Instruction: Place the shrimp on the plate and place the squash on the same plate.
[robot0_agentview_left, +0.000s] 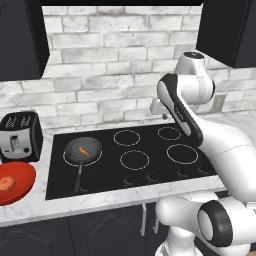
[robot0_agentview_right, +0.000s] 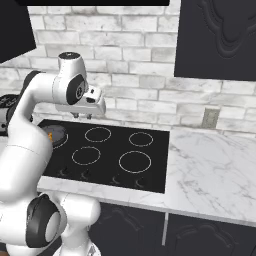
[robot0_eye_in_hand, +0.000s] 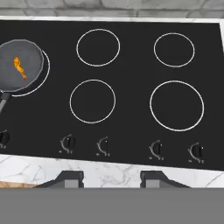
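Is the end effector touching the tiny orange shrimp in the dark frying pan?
Apart. The hand view shows the end effector near the stove's front edge, far from the shrimp in the pan.

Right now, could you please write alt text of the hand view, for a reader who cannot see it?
Seen from above, a black cooktop with five white burner rings has a small dark pan on its far-left ring, holding the thin orange shrimp. Five knobs line the edge nearest the camera, above a strip of marble counter. The gripper shows two dark fingertips, apart, holding nothing.
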